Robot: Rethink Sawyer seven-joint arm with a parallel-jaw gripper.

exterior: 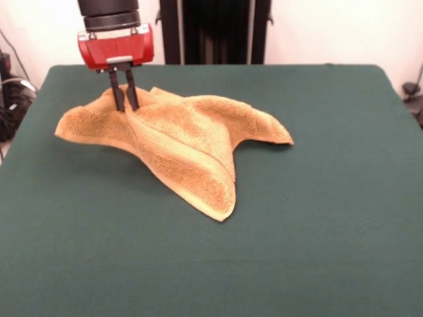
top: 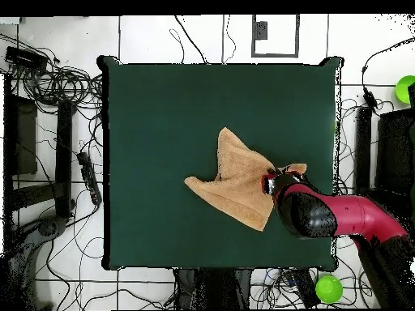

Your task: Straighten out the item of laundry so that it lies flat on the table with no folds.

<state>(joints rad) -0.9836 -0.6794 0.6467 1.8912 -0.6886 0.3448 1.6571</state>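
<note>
The item of laundry is an orange-tan terry towel, crumpled into a three-pointed shape on the left half of the dark green table. One point reaches toward the front, and a fold runs down its middle. My gripper comes down from a red head at the towel's far left part. Its two black fingers stand close together, shut on a raised ridge of cloth. From overhead, the towel lies right of the table's centre, with the gripper at its right edge.
The red arm reaches in over the table's right edge in the overhead view. Cables and dark boxes lie on the floor around the table. Two green round objects sit on the floor at the right.
</note>
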